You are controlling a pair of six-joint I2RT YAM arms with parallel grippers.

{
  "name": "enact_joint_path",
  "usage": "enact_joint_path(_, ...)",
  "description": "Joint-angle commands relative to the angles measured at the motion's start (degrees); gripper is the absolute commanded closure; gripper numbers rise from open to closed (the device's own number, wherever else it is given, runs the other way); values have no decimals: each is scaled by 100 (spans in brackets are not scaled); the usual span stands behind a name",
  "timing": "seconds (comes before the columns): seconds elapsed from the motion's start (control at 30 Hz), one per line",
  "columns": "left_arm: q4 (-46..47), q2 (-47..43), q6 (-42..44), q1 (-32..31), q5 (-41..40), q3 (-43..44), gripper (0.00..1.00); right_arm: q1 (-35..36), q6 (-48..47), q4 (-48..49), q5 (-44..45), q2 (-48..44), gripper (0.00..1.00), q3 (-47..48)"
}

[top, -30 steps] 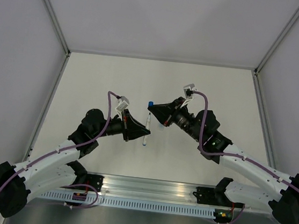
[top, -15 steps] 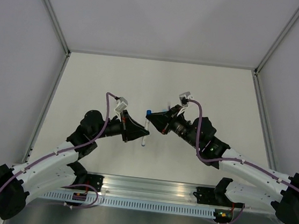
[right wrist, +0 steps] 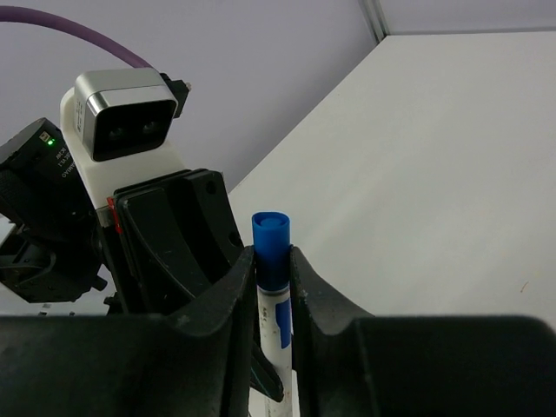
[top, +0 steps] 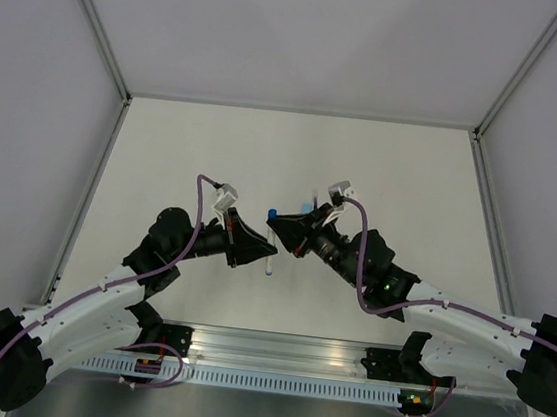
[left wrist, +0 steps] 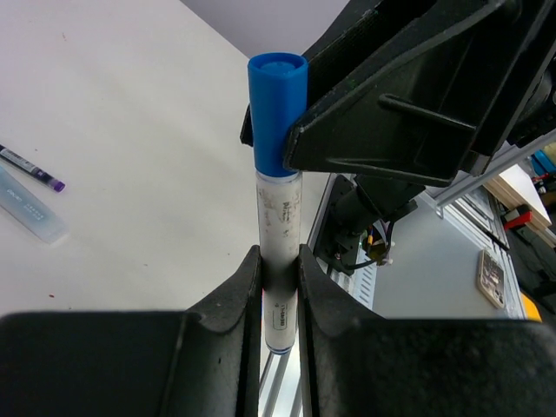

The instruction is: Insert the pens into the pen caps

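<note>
Your left gripper [left wrist: 280, 262] is closed tight on the white-barrelled pen [left wrist: 278, 213]. It pinches the pen low on the barrel, so the upper end stands clear of the fingers and leaves room for a cap. Your right gripper [right wrist: 272, 261] is opening to let go of the dark blue cap [left wrist: 278, 109], whose closed end shows past the fingers. The cap sits over the pen's top end, in line with the barrel. The two arms meet above the middle of the table [top: 385, 160], with the pair in the air. The cap looks seated, but its rim hides the joint, so you cannot be sure it is fully home. A slim black pen [left wrist: 26, 163] and a pale cap [left wrist: 35, 219] lie side by side on the table, well apart from the grippers; they are probably your next pair.
</note>
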Motion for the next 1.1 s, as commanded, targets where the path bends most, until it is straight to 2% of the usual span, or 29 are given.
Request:
enact_joint_path(0.0, 301, -106, -16, 12, -220, 32, 98, 277, -93, -69, -48, -3, 72, -74)
enact_joint_path(0.37, 424, -97, -25, 12, -19, 14, 98, 277, -497, -1387, 594, -610, 39, 795)
enact_joint_path(0.47, 520, -97, 10, 12, 113, -3, 98, 277, -646, -1660, 804, -505, 35, 1147)
enact_joint_path(0.73, 670, -167, 10, 12, 316, -56, 98, 277, -954, -2266, 1174, 303, 36, 2324)
enact_joint_path(0.83, 652, -202, 19, 12, 289, -56, 98, 259, -989, -2434, 1069, 602, 37, 2624)
enact_joint_path(1.07, 643, -194, 37, 12, 289, -56, 98, 259, -893, -2566, 814, 902, 40, 2766)
